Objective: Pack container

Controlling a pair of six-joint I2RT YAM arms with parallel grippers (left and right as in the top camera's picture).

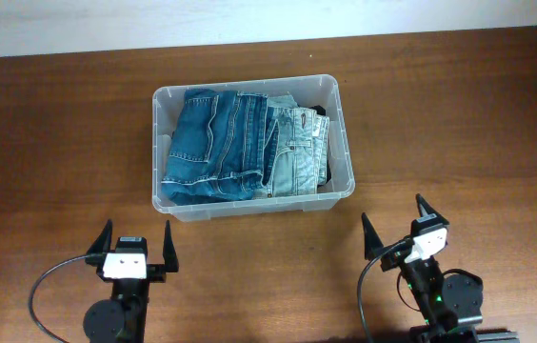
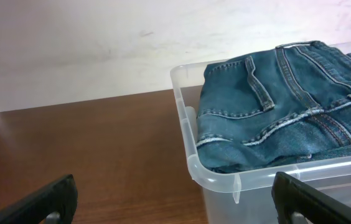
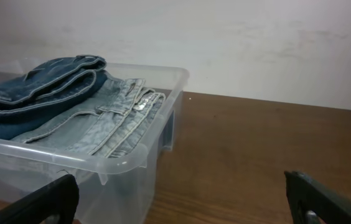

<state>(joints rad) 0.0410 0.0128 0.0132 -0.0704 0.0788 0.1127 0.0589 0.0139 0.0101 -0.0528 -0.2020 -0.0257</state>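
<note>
The container (image 1: 158, 157) is sitting on the brown wooden table (image 1: 49, 143), around the middle of its far half. Its long sides are running left to right, and a pale wall (image 1: 59, 24) is standing behind the table's far edge. It is a rectangular bin of clear, slightly milky plastic. A thick rounded rim is curling outward all the way round, the corners are rounded, and a small moulded rib is bracing the rim on the near wall. The walls are letting the cloth inside show through.

2 folded pairs of jeans are filling it. A dark blue pair (image 1: 213, 143) is lying on the left side with a stitched pocket and seams facing up, and it is rising a little above the rim. A paler pair (image 1: 297, 152) is lying on the right, touching the first, with its waistband facing up. Something black (image 1: 319, 110) is peeking out at the far right corner; what it is I cannot tell.

Both arms are sitting near the table's front edge, apart from the bin. The left gripper (image 1: 137, 229) is pointing toward the bin's near left corner, its 2 fingers (image 2: 54, 199) standing wide apart with nothing between them. The right gripper (image 1: 391, 211) is facing the near right corner, likewise spread wide and holding nothing.
</note>
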